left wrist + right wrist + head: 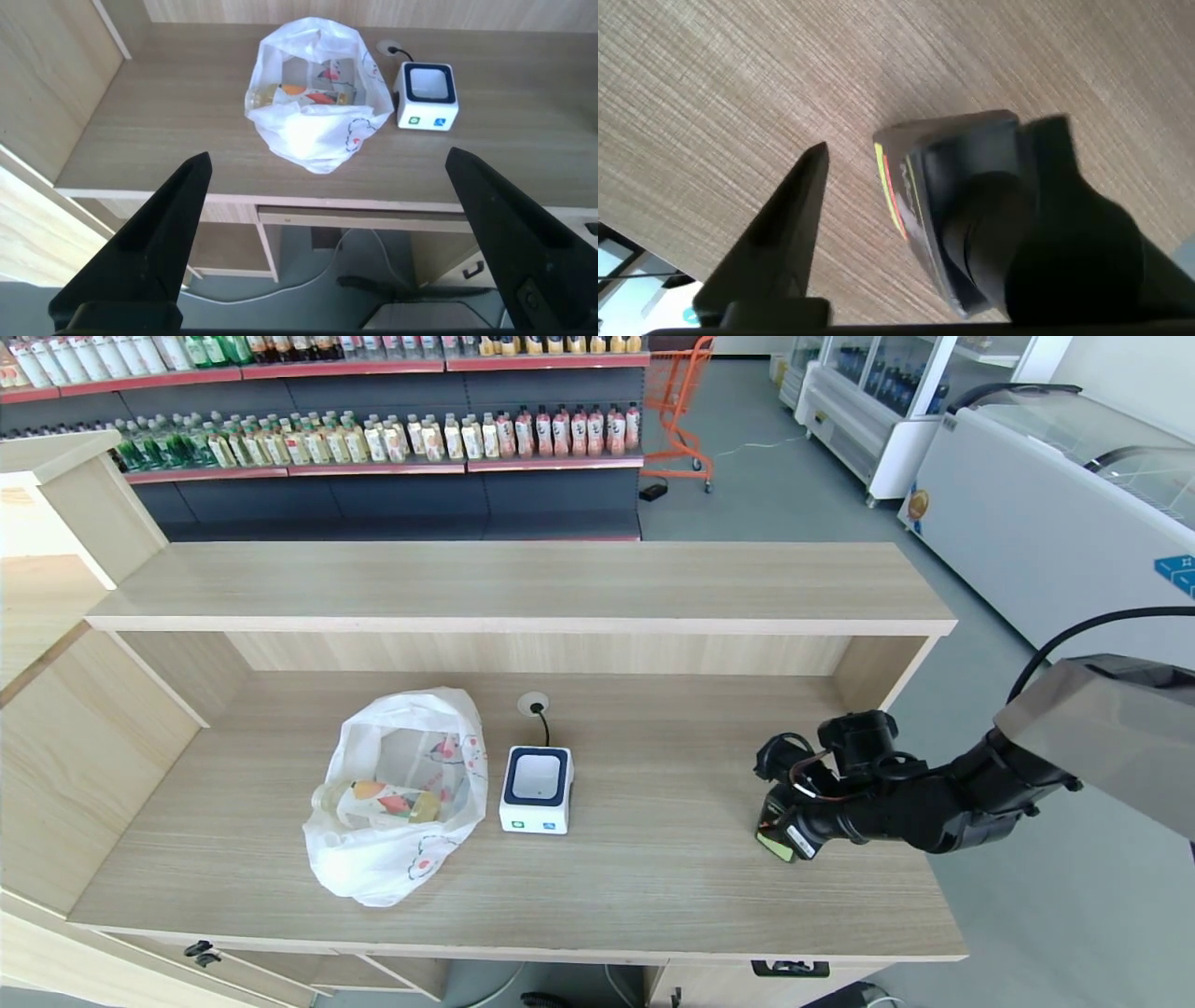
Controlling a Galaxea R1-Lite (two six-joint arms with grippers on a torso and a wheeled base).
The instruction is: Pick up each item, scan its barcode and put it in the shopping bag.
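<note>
A small dark packet (782, 841) with a green and white label lies on the right side of the wooden counter (653, 859). My right gripper (777, 818) is down over it, open. In the right wrist view the packet (957, 201) rests against one finger, and a gap separates it from the other finger (780, 243). The white shopping bag (401, 793) sits left of centre with a drink bottle (373, 800) inside. The white barcode scanner (537, 789) stands right beside it. My left gripper (327, 243) hangs open and empty in front of the counter's front edge, facing the bag (313, 93) and scanner (427, 93).
A raised wooden ledge (523, 583) and side walls enclose the counter at the back and left. The scanner's cable runs to a hole (533, 703) behind it. Bare counter lies between scanner and packet. Store shelves (373, 439) and freezers (1027, 504) stand beyond.
</note>
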